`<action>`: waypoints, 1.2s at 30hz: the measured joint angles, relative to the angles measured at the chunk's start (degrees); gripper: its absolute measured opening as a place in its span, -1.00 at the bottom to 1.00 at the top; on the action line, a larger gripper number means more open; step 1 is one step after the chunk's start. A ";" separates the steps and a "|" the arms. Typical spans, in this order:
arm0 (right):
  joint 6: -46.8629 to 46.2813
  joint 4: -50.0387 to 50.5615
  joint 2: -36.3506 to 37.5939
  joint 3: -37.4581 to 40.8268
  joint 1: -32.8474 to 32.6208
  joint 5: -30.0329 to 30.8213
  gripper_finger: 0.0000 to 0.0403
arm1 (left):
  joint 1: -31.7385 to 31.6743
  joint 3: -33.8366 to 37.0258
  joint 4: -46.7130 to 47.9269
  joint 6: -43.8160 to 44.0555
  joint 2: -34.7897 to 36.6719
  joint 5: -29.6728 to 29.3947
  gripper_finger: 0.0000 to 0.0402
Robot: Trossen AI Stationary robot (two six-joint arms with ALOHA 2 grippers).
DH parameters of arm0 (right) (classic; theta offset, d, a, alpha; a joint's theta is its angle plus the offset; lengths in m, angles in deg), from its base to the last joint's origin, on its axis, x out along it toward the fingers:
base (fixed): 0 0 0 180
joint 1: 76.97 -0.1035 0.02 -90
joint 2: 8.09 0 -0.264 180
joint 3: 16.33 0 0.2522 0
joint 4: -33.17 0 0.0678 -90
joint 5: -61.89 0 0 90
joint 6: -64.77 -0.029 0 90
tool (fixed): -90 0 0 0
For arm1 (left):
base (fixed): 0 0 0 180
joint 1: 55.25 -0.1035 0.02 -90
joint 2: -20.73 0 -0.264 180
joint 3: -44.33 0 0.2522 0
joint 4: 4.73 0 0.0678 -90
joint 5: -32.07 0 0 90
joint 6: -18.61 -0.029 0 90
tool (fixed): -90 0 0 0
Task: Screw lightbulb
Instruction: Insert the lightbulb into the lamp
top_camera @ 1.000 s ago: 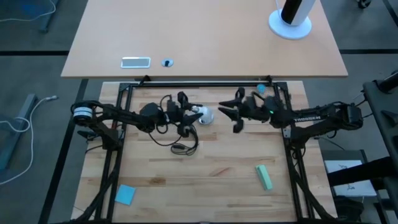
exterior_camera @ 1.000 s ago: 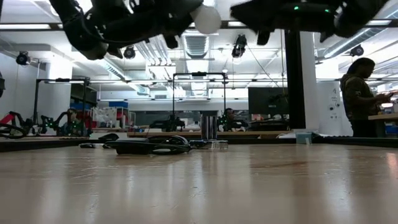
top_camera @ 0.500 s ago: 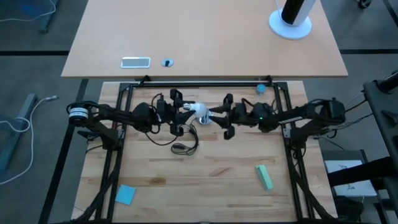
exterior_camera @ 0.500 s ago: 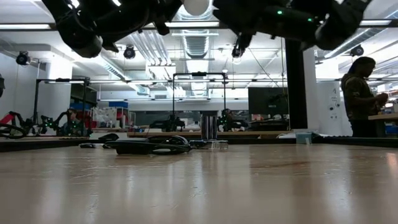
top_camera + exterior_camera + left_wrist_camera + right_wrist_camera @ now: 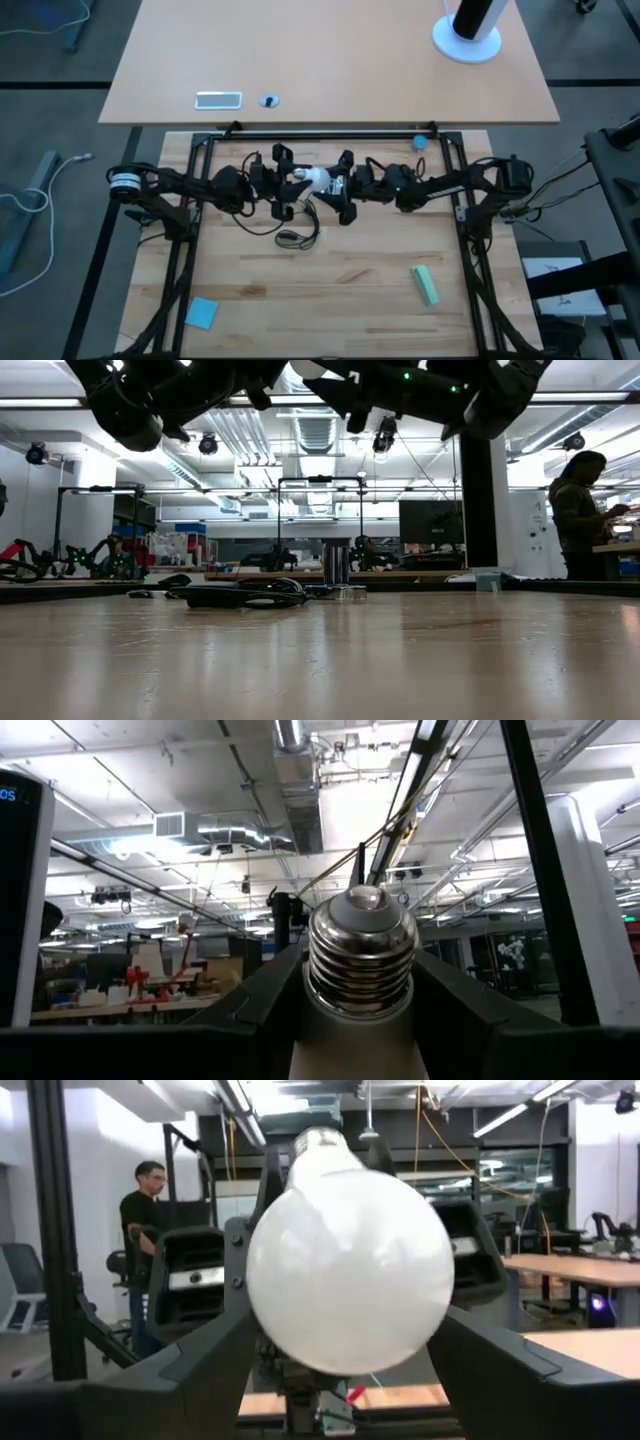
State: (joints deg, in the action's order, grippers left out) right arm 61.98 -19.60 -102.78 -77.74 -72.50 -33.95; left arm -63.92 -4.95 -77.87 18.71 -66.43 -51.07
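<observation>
Up above the middle of the wooden table [image 5: 330, 270], the left gripper [image 5: 292, 183] is clamped on the lightbulb [image 5: 316, 179], so let's use the bulb as the anchor. Its left wrist view shows both dark fingers [image 5: 250, 1005] pressed against the neck just under the greyish screw base, threads pointing toward the camera. The right gripper [image 5: 345, 187] sits right at the bulb's round end, spread wide, one finger [image 5: 190, 1360] on each side of the frosted globe. Can't really tell if they touch the glass, doesn't look like a grip yet.

Under the bulb and a bit toward the left arm, a black cord [image 5: 295, 232] lies looped on the table. Well off from the bulb toward the right arm's near side there's a green block [image 5: 424, 284], and a blue square pad [image 5: 201, 312] sits at the near left corner. A small blue cap [image 5: 420, 143] sits by the far frame rail, right of the bulb.

Low view only catches both arms overhead, nothing touching the tabletop.
</observation>
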 joint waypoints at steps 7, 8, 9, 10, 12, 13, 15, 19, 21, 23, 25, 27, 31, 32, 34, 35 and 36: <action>0.34 0.23 0.70 -0.58 0.00 -0.17 0.35 | -0.02 0.32 0.00 -0.02 0.06 0.26 -0.28; 0.42 0.25 0.70 -0.60 0.00 -0.25 0.34 | -0.02 0.39 0.00 -0.02 0.05 0.26 -0.27; 0.44 0.25 0.70 -0.60 0.00 -0.27 0.34 | -0.02 0.49 0.04 -0.02 0.04 0.26 -0.26; 0.44 0.25 0.70 -0.60 0.00 -0.28 0.33 | 0.00 0.62 0.09 -0.04 0.05 0.24 -0.25; 0.43 0.25 0.75 -0.60 0.00 -0.29 0.33 | 0.02 1.05 0.21 -0.22 0.11 0.24 -0.22; 0.63 0.24 0.76 -0.60 0.00 -0.28 0.34 | 0.02 1.36 0.29 -0.22 0.11 0.24 -0.22; 1.40 -0.06 0.93 -0.60 -0.03 -0.18 0.38 | 0.02 2.01 0.33 -0.22 0.13 0.24 -0.22; 2.01 -1.44 1.64 -0.82 -0.04 -0.26 0.46 | 0.00 3.59 1.51 -0.16 -0.13 0.18 -0.27; 2.03 -1.45 2.00 -0.99 -0.19 -0.76 0.49 | -0.06 4.30 2.93 -0.13 -0.57 -0.13 -0.30; 2.08 -0.10 2.03 -1.14 -0.30 -0.80 0.52 | -0.09 4.38 0.80 -0.26 -0.22 -0.27 -0.36; 2.04 3.96 2.43 -1.47 -0.26 -0.60 0.53 | -0.04 4.38 0.16 -0.24 -0.05 -0.26 -0.43; 2.41 8.87 2.88 -2.93 -0.18 0.24 0.53 | 0.00 4.47 1.23 -0.32 -0.31 -0.22 -0.52; 4.02 18.95 3.58 -6.29 -0.20 1.03 0.49 | 0.00 4.47 -0.16 -1.08 -0.11 -0.17 -0.69; 4.59 21.77 3.58 -7.14 -0.29 1.05 0.47 | -0.02 4.47 0.02 -1.09 -0.14 -0.19 -0.73; 4.83 27.95 3.59 -9.13 -0.27 1.29 0.43 | -0.09 4.52 0.58 -1.09 -0.15 -0.33 -0.80; 4.81 31.53 3.75 -9.98 -0.08 1.33 0.41 | -0.09 4.63 0.64 -1.09 -0.15 -0.33 -0.82; 4.83 35.68 4.07 -10.67 0.12 1.36 0.39 | -0.09 4.87 0.81 -1.09 -0.02 -0.33 -0.85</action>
State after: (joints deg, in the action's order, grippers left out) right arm 66.82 16.08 -98.71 -88.42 -72.37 -32.59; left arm -64.00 -0.08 -77.05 17.61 -66.45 -51.40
